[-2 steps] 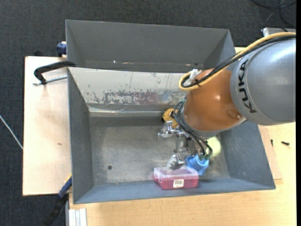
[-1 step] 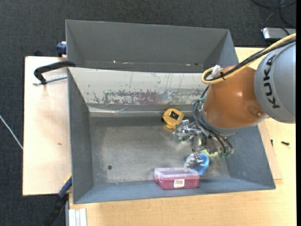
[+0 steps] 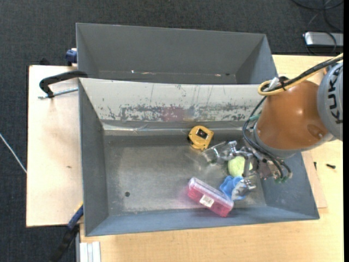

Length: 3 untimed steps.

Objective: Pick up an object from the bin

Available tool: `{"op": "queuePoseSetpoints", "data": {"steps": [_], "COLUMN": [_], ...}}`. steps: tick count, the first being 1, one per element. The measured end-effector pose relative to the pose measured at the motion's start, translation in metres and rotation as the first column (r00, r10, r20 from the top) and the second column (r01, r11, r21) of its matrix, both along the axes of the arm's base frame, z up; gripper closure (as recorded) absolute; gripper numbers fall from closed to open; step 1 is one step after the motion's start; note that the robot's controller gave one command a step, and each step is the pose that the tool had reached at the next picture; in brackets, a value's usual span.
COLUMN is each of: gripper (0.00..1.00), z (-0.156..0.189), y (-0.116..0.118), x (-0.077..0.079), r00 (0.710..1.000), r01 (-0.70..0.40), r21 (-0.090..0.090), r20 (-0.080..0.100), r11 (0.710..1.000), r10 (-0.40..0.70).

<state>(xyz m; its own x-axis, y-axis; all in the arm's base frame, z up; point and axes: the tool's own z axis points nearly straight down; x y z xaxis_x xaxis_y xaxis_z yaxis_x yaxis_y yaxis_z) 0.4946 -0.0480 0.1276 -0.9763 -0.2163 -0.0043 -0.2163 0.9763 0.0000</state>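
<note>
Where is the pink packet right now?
In the camera view the pink packet lies on the floor of the bin near the front wall, right of centre, beside a small blue thing and in front of the yellow object.

Bin (image 3: 142, 184) with pink box (image 3: 210, 197), yellow gadget (image 3: 199, 137)

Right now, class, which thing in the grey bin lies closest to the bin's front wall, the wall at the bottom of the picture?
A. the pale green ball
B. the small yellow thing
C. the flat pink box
C: the flat pink box lies just short of the front wall, while the small yellow thing and the pale green ball both sit farther back.
</note>
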Motion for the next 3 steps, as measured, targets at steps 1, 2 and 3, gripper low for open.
{"op": "queuePoseSetpoints", "data": {"steps": [1,2,3], "gripper": [0.0,1.0,1.0], "z": [-0.055,-0.0551,-0.055], "y": [-0.0357,-0.0345,-0.0319], "x": [0.0001,0.0002,0.0001], "r00": [0.999,0.986,0.983], "r01": [-0.037,-0.166,-0.185], "r21": [-0.001,-0.006,-0.005], "r20": [-0.002,0.0,0.0], "r11": [0.999,0.986,0.983], "r10": [0.037,0.166,0.185]}}
